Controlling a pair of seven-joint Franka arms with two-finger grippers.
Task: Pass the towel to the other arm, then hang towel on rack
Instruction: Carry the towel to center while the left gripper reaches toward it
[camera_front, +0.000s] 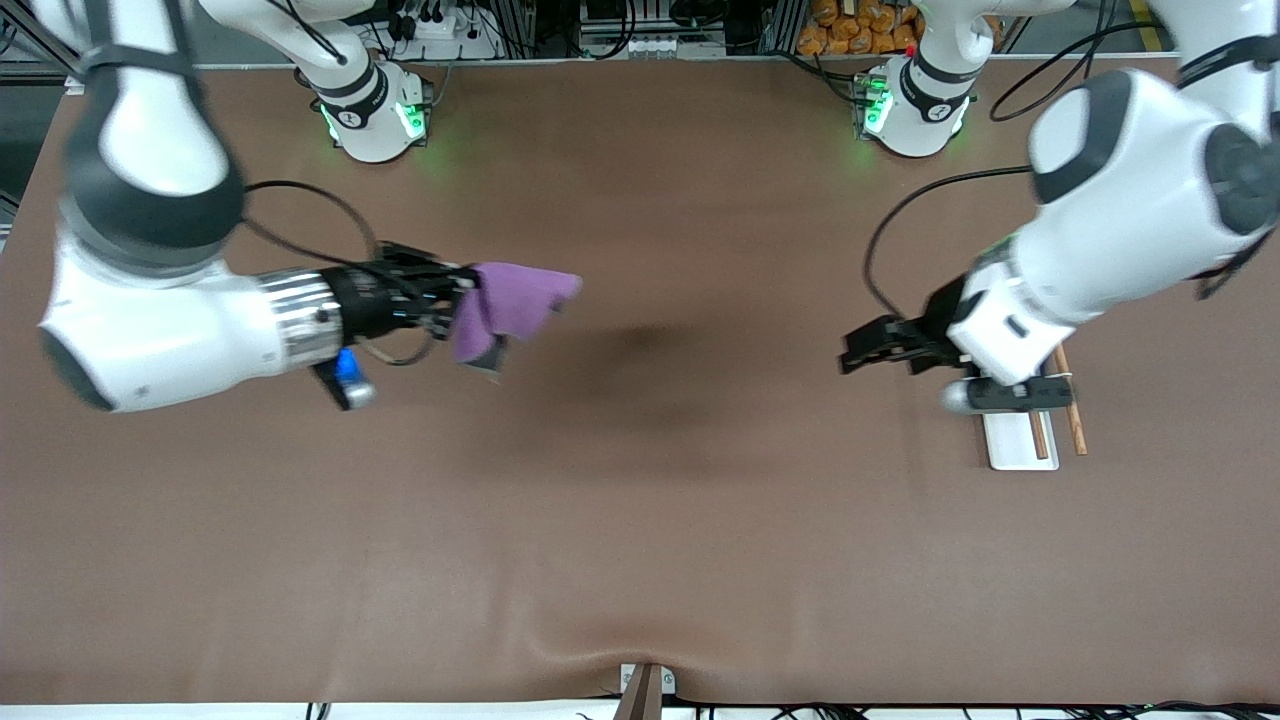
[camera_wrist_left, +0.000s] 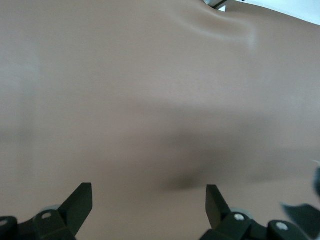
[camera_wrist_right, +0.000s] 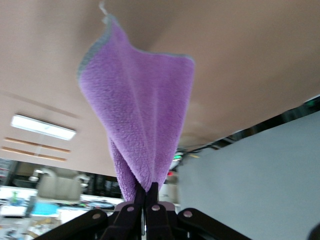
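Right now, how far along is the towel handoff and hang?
Done: the towel is off the table, pinched in the shut right gripper and hanging over the brown mat toward the right arm's end. In hand: the pass. The left gripper is over the mat beside the rack, fingers open and empty, with a wide gap between the two grippers. Left: the handoff itself, then draping the towel on the rack, whose rods are bare.

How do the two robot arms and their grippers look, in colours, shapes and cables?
Both arms are white with rounded black joint caps and green lights at their bases. The right arm has a silver ring, a blue part and a looping black cable before its black right gripper. The left arm has a boxy white wrist, a black cable and a black two-finger left gripper.
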